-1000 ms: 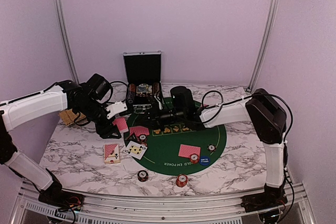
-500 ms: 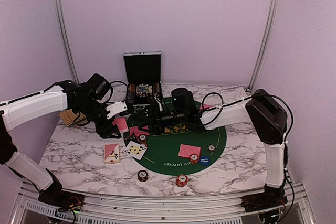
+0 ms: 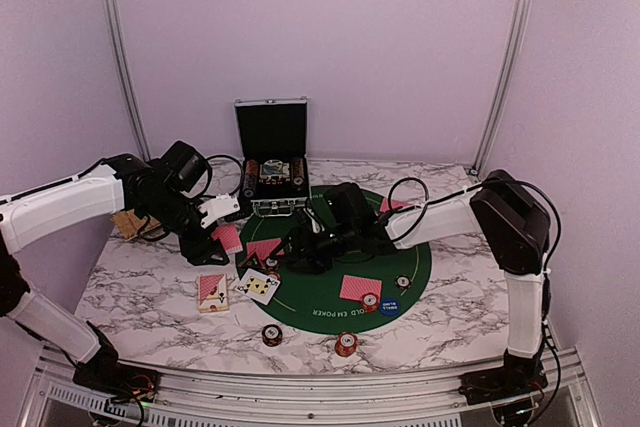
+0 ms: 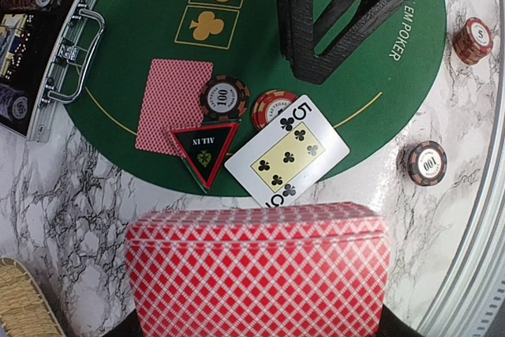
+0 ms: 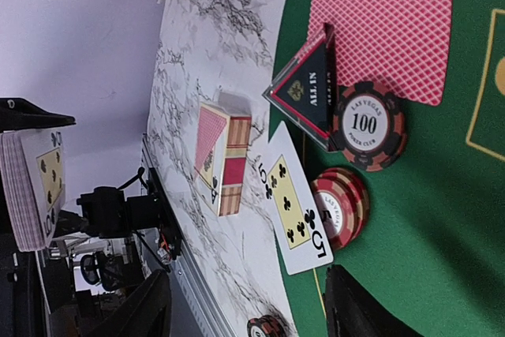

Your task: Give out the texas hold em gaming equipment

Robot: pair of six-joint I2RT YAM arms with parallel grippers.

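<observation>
My left gripper [image 3: 228,238] is shut on a deck of red-backed playing cards [image 4: 256,270], held above the marble at the mat's left edge. Just past the deck lie a face-up five of clubs [image 4: 288,151], a black triangular marker [image 4: 203,146], a black 100 chip [image 4: 224,99], a red chip stack [image 4: 272,108] and a face-down card [image 4: 173,104]. My right gripper [image 5: 248,313] hangs open and empty low over the mat beside the five of clubs [image 5: 296,203] and the red chips [image 5: 341,207]. Another face-down card [image 3: 360,288], a chip [image 3: 370,301] and a blue disc [image 3: 388,307] sit on the mat's near right.
The open silver-edged case [image 3: 272,172] stands at the back of the green mat [image 3: 330,312]. A card box [image 3: 212,290] lies on the marble at the left, the woven tray [image 3: 130,222] at the far left. Two chip stacks [image 3: 271,334] [image 3: 346,344] sit near the front edge.
My right gripper has opened and moved from in front of the case toward the near side, down over the mat beside the chips. The left arm with the deck has barely shifted.
</observation>
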